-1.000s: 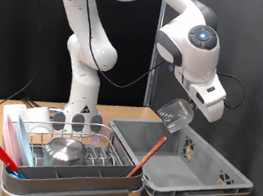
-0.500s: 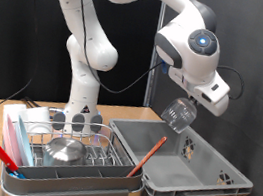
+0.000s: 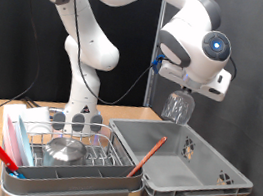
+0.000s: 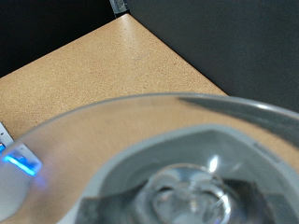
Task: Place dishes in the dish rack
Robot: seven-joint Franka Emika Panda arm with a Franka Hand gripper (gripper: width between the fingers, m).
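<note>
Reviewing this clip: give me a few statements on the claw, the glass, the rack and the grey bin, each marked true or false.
1. The claw holds a clear glass above the grey bin. True.
2. A steel bowl sits in the dish rack. True.
3. The orange-brown stick lies in the dish rack. False: it leans inside the grey bin.
4. The glass rests on the table. False: it hangs in the air.

grey bin (image 3: 221, 179): open top, stick (image 3: 146, 154) leaning inside | rack (image 3: 70, 151): bowl (image 3: 64, 150) occupies middle
</note>
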